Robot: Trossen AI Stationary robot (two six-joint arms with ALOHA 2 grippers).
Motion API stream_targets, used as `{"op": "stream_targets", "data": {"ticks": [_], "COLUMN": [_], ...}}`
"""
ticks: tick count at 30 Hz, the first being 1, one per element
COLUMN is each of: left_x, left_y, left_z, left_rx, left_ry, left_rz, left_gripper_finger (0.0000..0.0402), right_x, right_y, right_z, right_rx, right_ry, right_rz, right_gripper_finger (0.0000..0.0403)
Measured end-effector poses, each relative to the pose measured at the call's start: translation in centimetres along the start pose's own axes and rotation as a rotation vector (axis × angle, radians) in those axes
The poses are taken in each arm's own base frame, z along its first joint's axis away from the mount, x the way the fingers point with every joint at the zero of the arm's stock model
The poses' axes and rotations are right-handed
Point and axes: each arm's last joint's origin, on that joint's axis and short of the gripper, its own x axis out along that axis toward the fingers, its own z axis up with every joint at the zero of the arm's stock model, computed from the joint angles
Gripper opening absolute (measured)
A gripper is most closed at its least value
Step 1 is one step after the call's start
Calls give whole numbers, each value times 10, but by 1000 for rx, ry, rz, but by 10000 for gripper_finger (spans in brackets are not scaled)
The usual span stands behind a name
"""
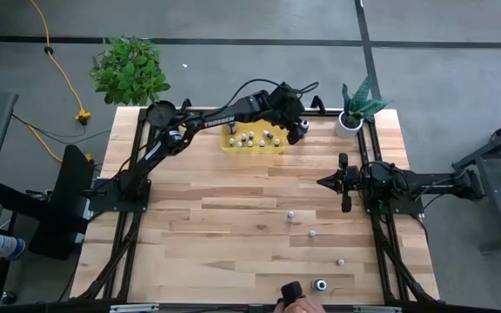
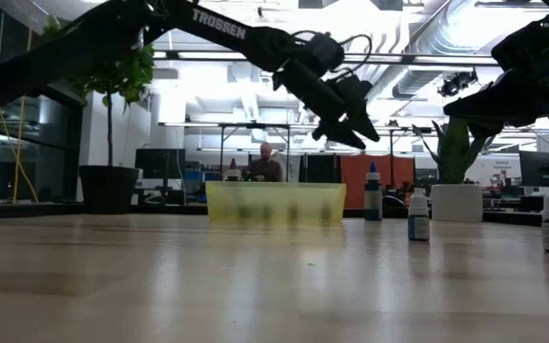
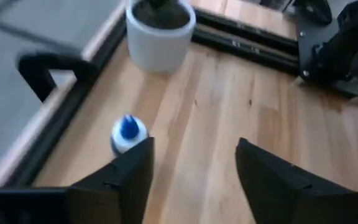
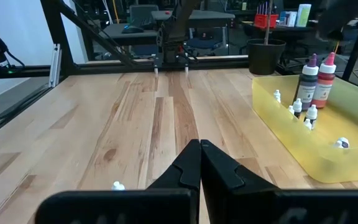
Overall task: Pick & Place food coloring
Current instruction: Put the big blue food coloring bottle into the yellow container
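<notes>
Yellow see-through bin (image 1: 253, 140) sits at the table's far edge w/ several food coloring bottles (image 1: 249, 139) already inside — it looks like the drop-off. Left gripper (image 3: 194, 168) hangs just right of it over a blue-capped bottle (image 3: 128, 132) near the white plant pot (image 1: 350, 123), fingers spread wide, holding nothing; probably lining up a pick. Right gripper (image 4: 200, 163) waits mid-table, fingers pressed together, empty. Loose bottles (image 1: 313, 233) stand scattered nearer the front-right — not yet collected.
</notes>
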Motion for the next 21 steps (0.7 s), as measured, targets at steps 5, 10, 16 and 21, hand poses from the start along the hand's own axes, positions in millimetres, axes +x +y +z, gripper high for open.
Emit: {"op": "stream_targets", "data": {"ticks": [5,10,16,21], "left_x": [14,20,25,28], "left_y": [7,9,15,16], "left_z": [-2,-2,-4,-6], "left_rx": [-55,-79,-104,-109], "left_ry": [-40,-66,-93,-95], "left_rz": [-18,-7,69,101], "left_gripper_finger": [268,280,280,280], "right_x": [0,0,0,0], "right_y": [0,0,0,0], "right_z": [0,0,0,0], "right_rx": [0,0,0,0], "right_ry": [0,-1,-1,-1], "right_rz": [0,-1,-1,-1], "right_gripper_finger": [0,0,0,0]}}
